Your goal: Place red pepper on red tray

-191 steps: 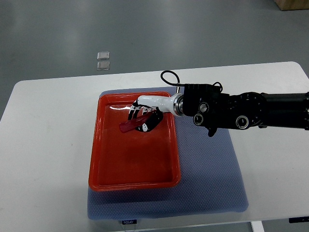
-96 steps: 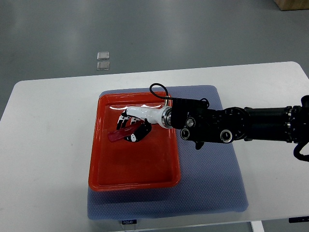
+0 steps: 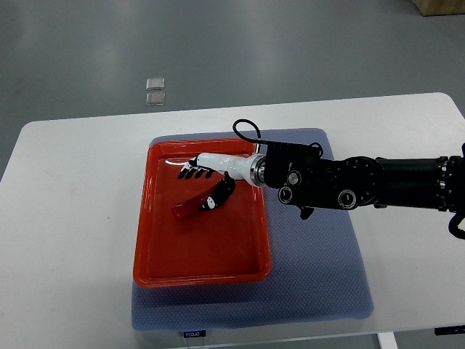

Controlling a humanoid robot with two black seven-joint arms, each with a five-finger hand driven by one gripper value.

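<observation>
- Since half a second ago the right hand [image 3: 207,177] has lifted off the red pepper [image 3: 190,207]; its fingers [image 3: 191,171] are now spread, holding nothing.
- The pepper lies on the red tray [image 3: 203,270] floor, in the tray's far half; the thumb tip seems to touch its right end, hard to tell.
- The tray's near half is bare.
- The tray sits on a blue mat [image 3: 312,276] on the white worktop [image 3: 65,240].
- The right arm crosses the tray's right rim.
</observation>
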